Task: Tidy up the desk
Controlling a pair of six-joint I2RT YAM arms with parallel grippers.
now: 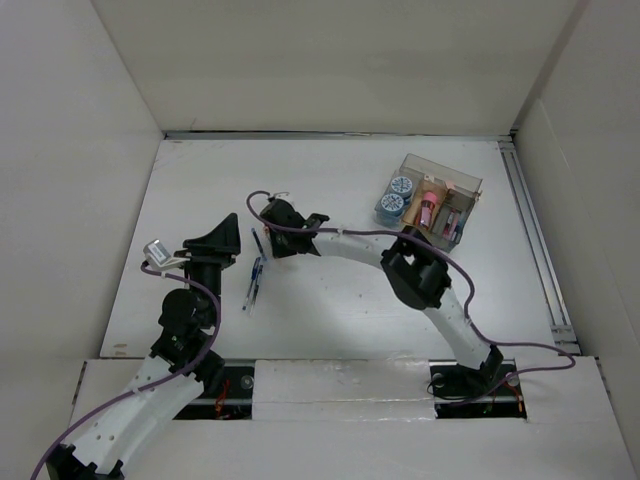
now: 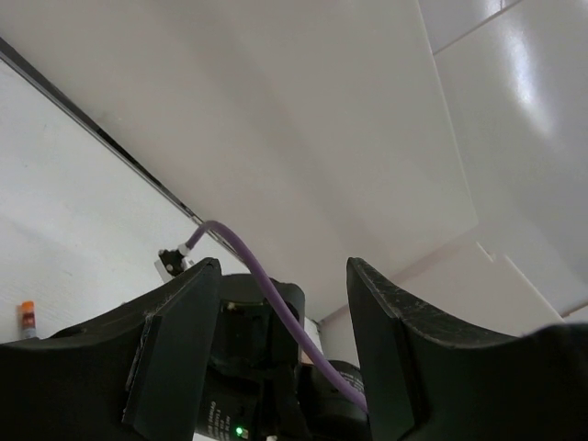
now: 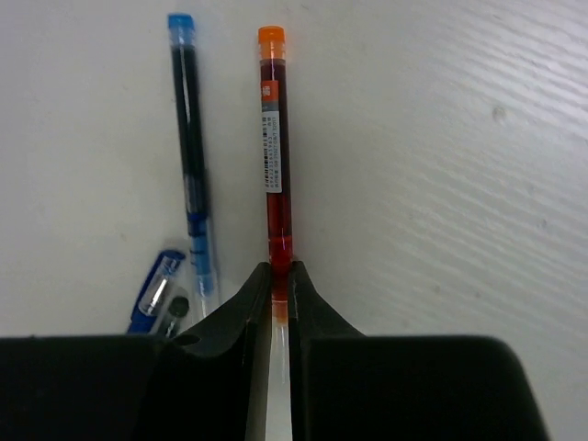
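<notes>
The desk (image 1: 330,300) is a wide white tabletop. My right gripper (image 3: 281,276) is shut on a red pen with an orange cap (image 3: 274,156), which lies flat on the desk (image 3: 441,138) and points away from the jaws. In the top view my right gripper (image 1: 265,232) reaches left over the pens (image 1: 255,275). A blue pen (image 3: 190,156) lies just left of the red one, and a second blue pen's clip end (image 3: 156,294) shows below it. My left gripper (image 1: 230,235) is open and empty, tilted upward beside the right wrist; its jaws (image 2: 283,271) stand wide apart.
A clear organizer box (image 1: 432,200) stands at the back right, holding two blue-white rolls and pink items. A silvery strip (image 1: 535,240) runs along the desk's right edge. Pale walls enclose the desk on three sides. A purple cable (image 2: 248,266) crosses the left wrist view.
</notes>
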